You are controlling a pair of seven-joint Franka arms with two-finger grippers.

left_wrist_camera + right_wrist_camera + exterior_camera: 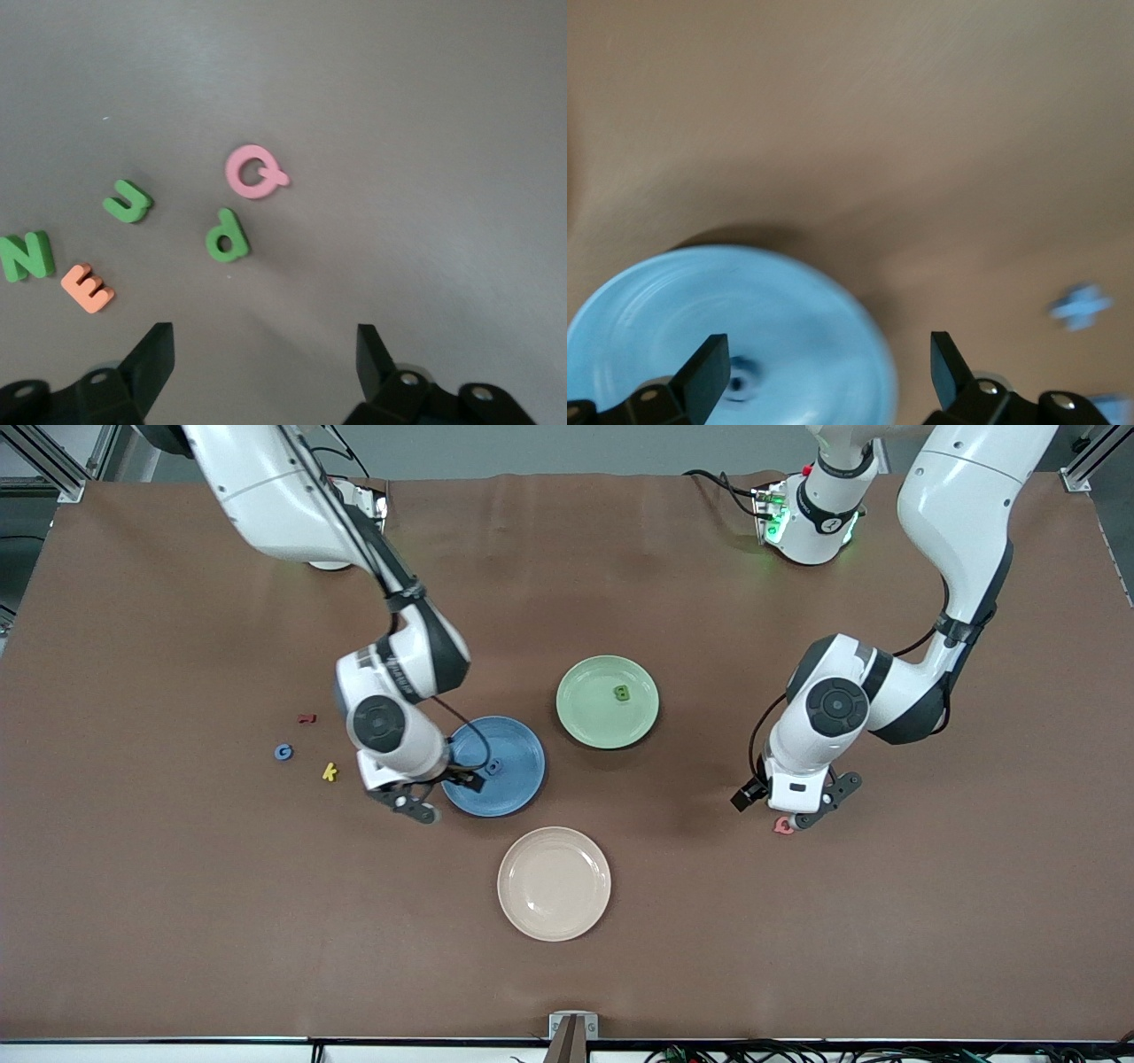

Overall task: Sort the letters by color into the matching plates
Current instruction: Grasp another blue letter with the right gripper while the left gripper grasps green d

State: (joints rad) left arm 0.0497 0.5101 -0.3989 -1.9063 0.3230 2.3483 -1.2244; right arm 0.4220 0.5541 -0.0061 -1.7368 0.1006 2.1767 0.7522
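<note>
Mid-sort: right claw (440, 795) spread wide, empty, over blue plate (514, 788) edge, one blue letter (494, 765) already in. Left claw (263, 359) also spread, empty, just above green d (228, 236). Next: drop, pinch it, carry to green plate (585, 717).

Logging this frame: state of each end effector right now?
Left end effector: open, empty, over the green d.
Right end effector: open, empty, over the blue plate.

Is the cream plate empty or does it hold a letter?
Empty. In the front view the cream plate shows a bare surface, while the blue plate and the green plate each hold one letter.
</note>
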